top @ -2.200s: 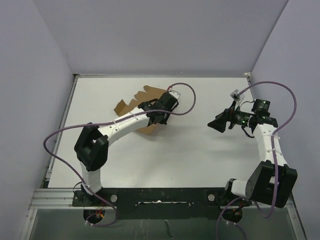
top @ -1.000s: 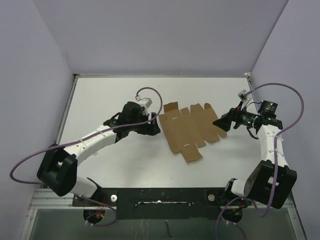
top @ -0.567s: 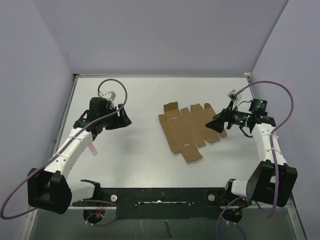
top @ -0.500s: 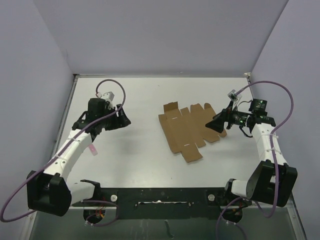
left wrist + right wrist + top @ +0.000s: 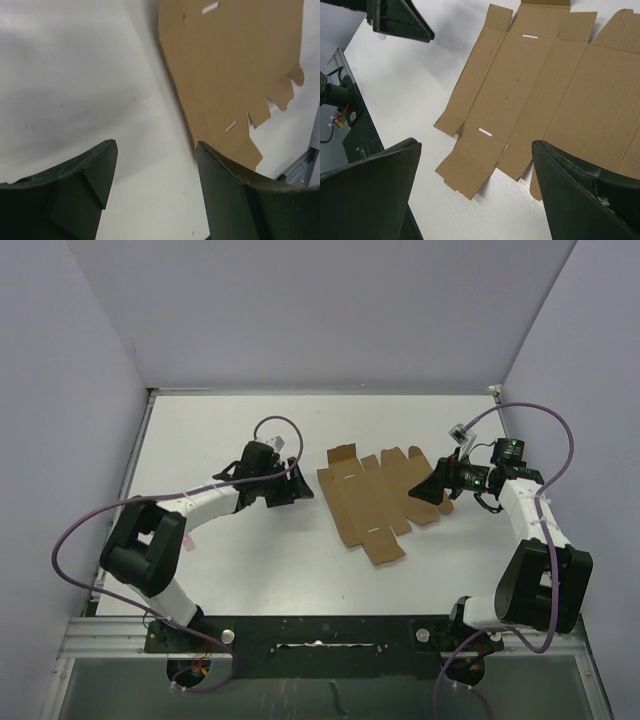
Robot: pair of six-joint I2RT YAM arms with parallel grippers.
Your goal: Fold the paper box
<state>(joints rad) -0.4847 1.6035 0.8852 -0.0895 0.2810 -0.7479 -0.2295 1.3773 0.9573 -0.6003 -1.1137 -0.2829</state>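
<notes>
— Whereabouts of the box (image 5: 380, 502)?

— Unfolded and flat on the table (image 5: 250, 430), a little right of centre. Plain brown, with flaps (image 5: 465, 172) fanned out along the edges and two narrow slots (image 5: 530, 36) cut in one panel.

— State of the left gripper (image 5: 300, 490)?

— Spread apart, pinching nothing. Low over bare white surface, just beside the box's left edge and pointed toward it. Same story from the wrist view of the left gripper (image 5: 155, 160): mostly table in the gap, with the box (image 5: 230, 75) off to the upper right. Contact with the sheet: none.

— And the right gripper (image 5: 422, 490)?

— Opened very wide, likewise empty. Poised over the right-hand flaps, raised clear of the cardboard and tilted down across it. Confirmed by the wrist view of the right gripper (image 5: 475, 150): nearly the whole box (image 5: 545, 85) laid out below, with the left gripper (image 5: 400, 20) dark in the top left corner, beyond the far edge.
</notes>
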